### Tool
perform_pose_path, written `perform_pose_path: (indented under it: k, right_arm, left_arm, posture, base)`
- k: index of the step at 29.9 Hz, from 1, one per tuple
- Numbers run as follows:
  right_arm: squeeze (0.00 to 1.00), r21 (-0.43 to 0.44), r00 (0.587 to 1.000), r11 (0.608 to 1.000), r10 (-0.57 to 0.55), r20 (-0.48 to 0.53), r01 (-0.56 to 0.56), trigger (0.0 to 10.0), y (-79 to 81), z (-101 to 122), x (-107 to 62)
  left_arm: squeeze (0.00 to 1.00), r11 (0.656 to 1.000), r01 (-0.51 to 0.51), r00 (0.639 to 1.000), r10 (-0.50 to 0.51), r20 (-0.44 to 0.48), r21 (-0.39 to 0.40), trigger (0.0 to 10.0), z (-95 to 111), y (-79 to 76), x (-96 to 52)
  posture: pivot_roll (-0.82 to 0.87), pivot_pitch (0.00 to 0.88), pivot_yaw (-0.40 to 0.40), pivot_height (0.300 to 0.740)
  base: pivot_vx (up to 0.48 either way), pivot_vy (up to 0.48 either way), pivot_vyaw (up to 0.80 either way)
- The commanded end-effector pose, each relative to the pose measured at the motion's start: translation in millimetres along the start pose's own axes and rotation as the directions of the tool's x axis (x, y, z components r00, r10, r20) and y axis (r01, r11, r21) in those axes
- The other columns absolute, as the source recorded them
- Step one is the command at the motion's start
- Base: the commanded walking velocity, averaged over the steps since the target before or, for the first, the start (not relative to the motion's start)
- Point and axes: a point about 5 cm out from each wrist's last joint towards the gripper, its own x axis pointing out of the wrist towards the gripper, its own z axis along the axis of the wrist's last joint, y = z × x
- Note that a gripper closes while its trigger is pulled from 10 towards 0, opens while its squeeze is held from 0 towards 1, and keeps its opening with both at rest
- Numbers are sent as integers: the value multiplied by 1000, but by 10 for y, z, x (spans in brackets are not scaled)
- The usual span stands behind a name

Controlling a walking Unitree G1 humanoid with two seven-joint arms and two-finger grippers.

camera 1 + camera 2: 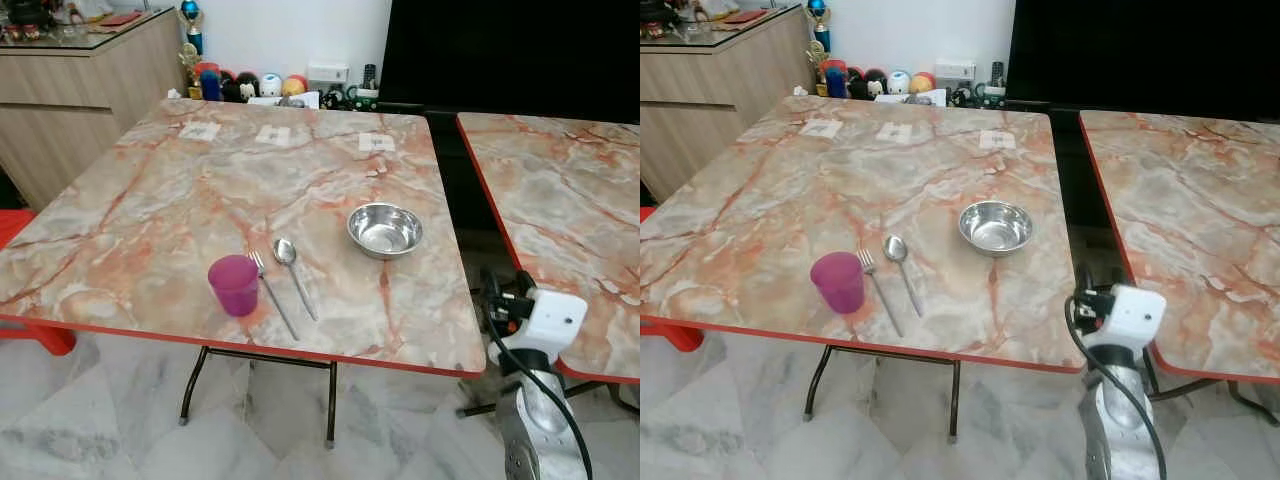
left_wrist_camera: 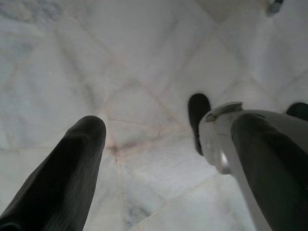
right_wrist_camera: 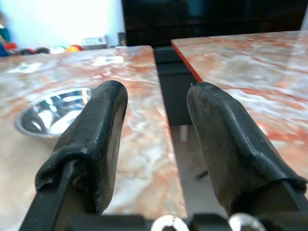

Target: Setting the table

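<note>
Left eye view: marbled orange-veined desk (image 1: 150, 200) with red rim carries one round steel bowl (image 1: 385, 229), one translucent magenta cup (image 1: 234, 284), one fork (image 1: 270, 290), one spoon (image 1: 294, 272) near its front edge | Right wrist view: right tool (image 3: 156, 108) apart, empty, at desk's right edge | Left wrist view: left tool (image 2: 168, 137) apart, empty, over marble floor (image 2: 96, 57)

On the near table (image 1: 150, 200), a cup (image 1: 233, 285) stands by the front edge, with a fork (image 1: 272, 292) just to its right and a spoon (image 1: 295, 275) beside that; the bowl (image 1: 385, 229) sits farther right and back — a second table (image 1: 570, 190) stands apart on the right.
</note>
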Motion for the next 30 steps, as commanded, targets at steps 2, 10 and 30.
perform_pose_path:
  k: [2,10,30]
  right_arm:
    - [0,10,999,1000,28,-26,-28,10000,11,0,68]
    - [0,20,996,997,69,-52,-69,10000,136,4,151]
    - [0,34,993,996,90,-75,-87,10000,271,-45,210]
  left_arm:
    - [0,999,-40,999,40,-20,-12,10000,-81,118,-30]
    - [0,999,-25,1000,25,-6,-34,10000,-74,42,-25]
    - [0,999,-17,1000,17,-5,-45,10000,-68,14,-21]
  posture:
    - [-19,43,-24,740]
    - [-16,52,-27,740]
    - [-11,62,-33,740]
  base:
    - [0,0,0]
    - [0,0,0]
    - [225,0,0]
